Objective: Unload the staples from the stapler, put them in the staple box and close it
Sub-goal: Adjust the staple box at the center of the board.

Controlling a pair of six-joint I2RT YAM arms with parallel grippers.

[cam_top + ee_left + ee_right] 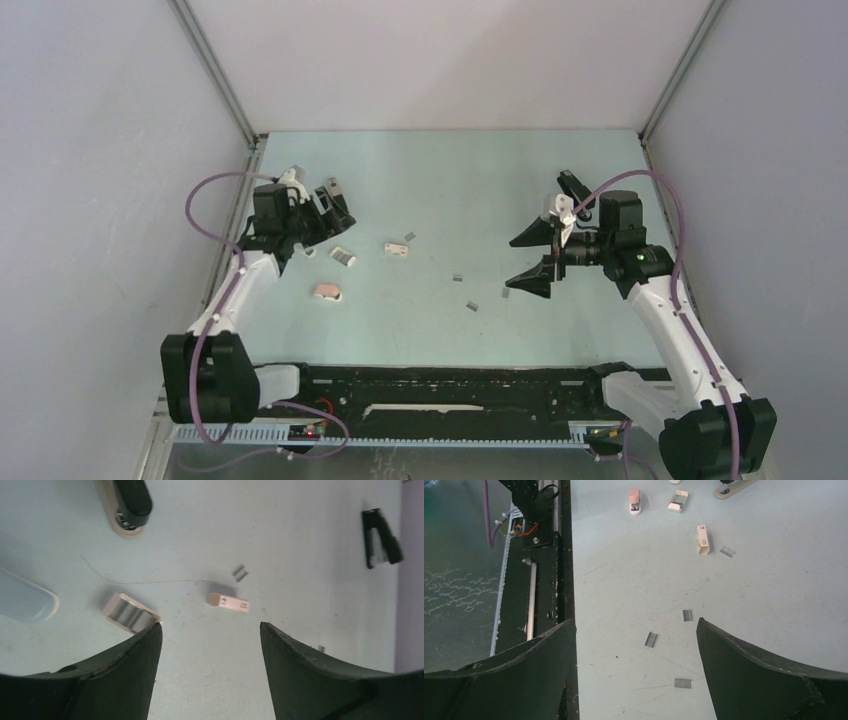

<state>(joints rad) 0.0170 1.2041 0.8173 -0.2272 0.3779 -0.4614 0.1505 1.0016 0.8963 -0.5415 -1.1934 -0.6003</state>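
The stapler, black with a silver strip, lies far right on the table in the left wrist view, its two halves spread in a narrow V. From above it is a dark shape behind my right arm. Loose staples lie scattered mid-table, one strip near my right gripper's fingertip and another beyond a beige box. My left gripper is open and holds nothing, hovering at the left. My right gripper is open wide over the staples, apart from them.
A beige box and an open box of staples lie near the left gripper. A second stapler with a beige base sits behind them. A small pink stapler lies nearer the front rail.
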